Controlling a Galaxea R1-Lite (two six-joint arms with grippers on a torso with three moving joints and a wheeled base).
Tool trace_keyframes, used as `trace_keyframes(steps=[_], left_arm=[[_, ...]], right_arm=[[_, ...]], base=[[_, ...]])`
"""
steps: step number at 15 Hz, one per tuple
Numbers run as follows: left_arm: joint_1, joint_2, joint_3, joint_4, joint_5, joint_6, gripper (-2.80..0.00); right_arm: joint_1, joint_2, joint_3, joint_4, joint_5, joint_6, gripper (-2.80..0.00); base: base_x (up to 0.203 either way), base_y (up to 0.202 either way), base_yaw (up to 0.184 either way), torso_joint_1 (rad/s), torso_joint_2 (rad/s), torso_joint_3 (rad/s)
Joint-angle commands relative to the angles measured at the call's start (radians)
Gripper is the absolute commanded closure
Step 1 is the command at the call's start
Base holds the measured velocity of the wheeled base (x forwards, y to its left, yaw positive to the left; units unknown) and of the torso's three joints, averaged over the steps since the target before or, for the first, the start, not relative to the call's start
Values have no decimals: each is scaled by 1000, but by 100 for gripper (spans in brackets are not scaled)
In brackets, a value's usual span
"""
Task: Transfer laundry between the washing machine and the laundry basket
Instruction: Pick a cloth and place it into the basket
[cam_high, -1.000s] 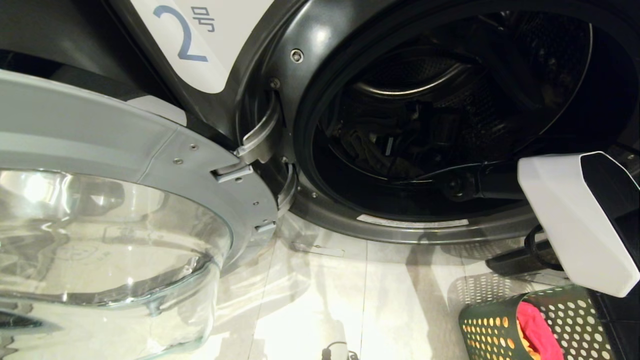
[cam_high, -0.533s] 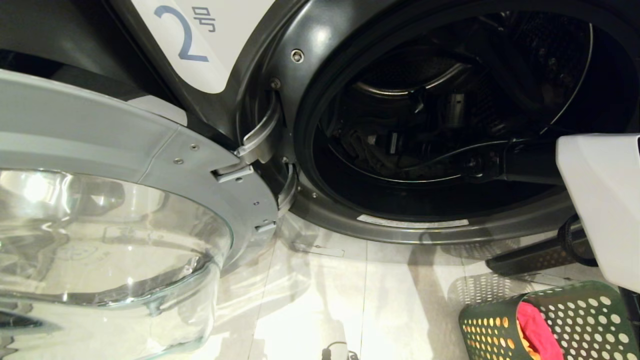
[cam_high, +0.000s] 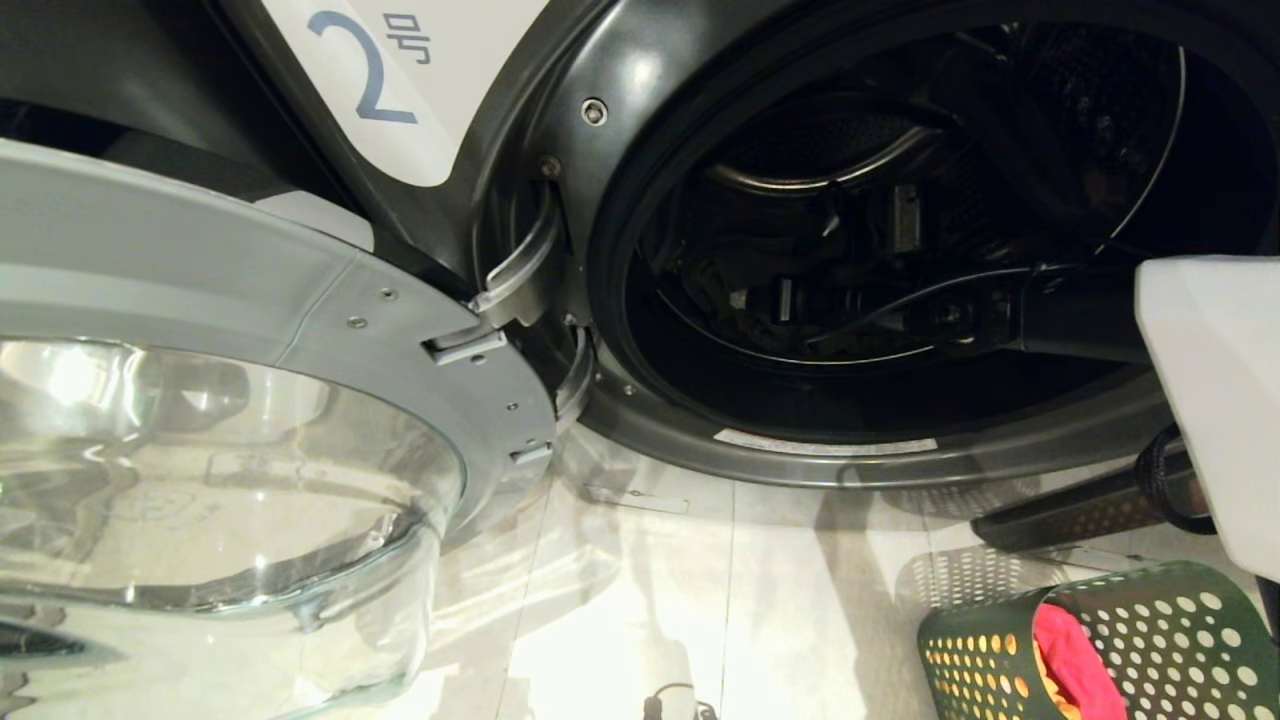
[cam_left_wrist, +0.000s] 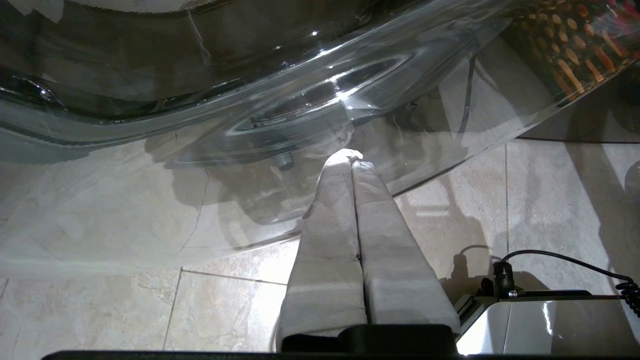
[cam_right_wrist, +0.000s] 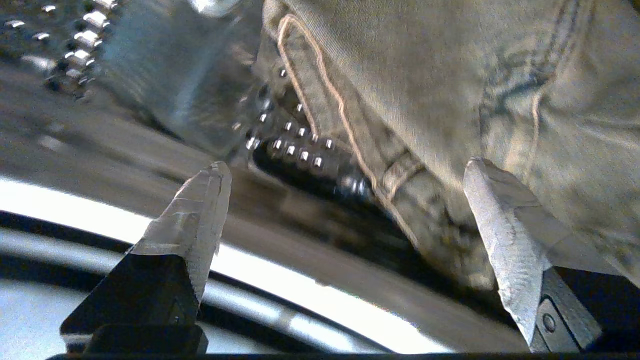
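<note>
While the left gripper (cam_left_wrist: 352, 159) hangs low by the glass door (cam_high: 230, 480), fingers pressed together on nothing, the laundry basket (cam_high: 1090, 650) waits on the floor with red-pink cloth (cam_high: 1075, 665) inside. Further in, the right gripper (cam_right_wrist: 345, 175) is inside the washing machine (cam_high: 620, 80) drum, fingers spread wide and empty, at a grey-olive garment (cam_right_wrist: 450, 75). That looks like the reach-to-pick step. The garment's seamed edge runs slantwise between the fingers; next, close across it.

Washing machine (cam_high: 640, 130) mouth stood open, passable; swung-out glass door (cam_high: 230, 420) blocked the left; laundry basket (cam_high: 1090, 650) stood near right on the floor.
</note>
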Motion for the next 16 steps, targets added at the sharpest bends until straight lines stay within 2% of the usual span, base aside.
trace_keyframes(steps=[1,5,9,16], left_arm=[[0,0,0,0,0,0,0],[0,0,0,0,0,0,0],[1,0,0,0,0,0,0],[0,0,0,0,0,0,0]], right_arm=[[12,77,1,-117,-8,-1,-280],[25,152,0,-213,-74,-61,-280],[35,202,-1,-327,-207,-151,-280],[18,214,-2,-333,-240,-155,-280]], base=[[0,0,0,0,0,0],[0,0,0,0,0,0],[0,0,0,0,0,0],[0,0,0,0,0,0]])
